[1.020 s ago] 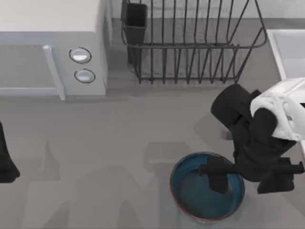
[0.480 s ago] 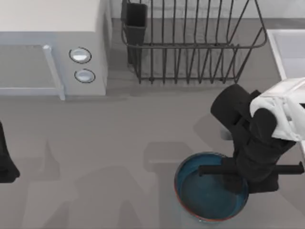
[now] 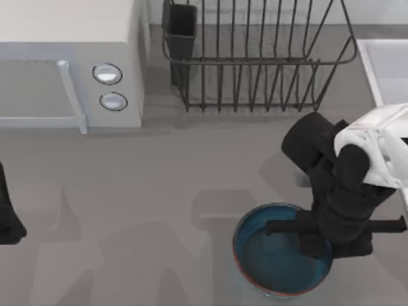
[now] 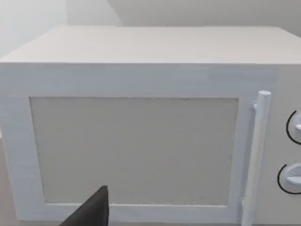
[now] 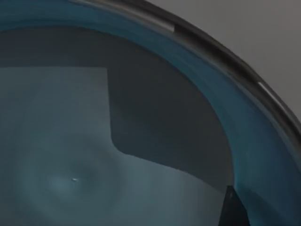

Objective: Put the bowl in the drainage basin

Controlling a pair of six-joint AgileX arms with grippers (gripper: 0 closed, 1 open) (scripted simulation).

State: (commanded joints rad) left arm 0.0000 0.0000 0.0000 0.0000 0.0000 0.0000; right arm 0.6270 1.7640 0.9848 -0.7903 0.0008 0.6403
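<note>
The bowl [image 3: 280,255] sits on the grey table [image 3: 159,191] at about five o'clock in the top view, blue inside with a thin reddish-brown rim, well short of the wire dish rack [image 3: 255,57] that stands at twelve to one o'clock. The right gripper [image 3: 312,239] hangs over the bowl's right-hand edge, at roughly three o'clock on its rim, with the black wrist and white arm link rising toward the table's right side. Whether its fingers are closed on the rim or merely straddling it I cannot tell — the wrist body covers them from above. In the right wrist view the bowl's blue interior [image 5: 70,165] lies very close under the camera, its curved rim sweeping across, and a dark fingertip [image 5: 233,209] shows just inside the wall.

Against half a second ago almost nothing has shifted: bowl and right gripper hold the same spot. Against a full second ago, the bowl lies slightly further right and the gripper has stayed in place at the bowl's right edge, its wide-open fingers drawing together.

The left arm [image 3: 7,217] is parked at nine o'clock — its wrist view faces the white microwave [image 4: 141,132], which stands at ten o'clock on the table
</note>
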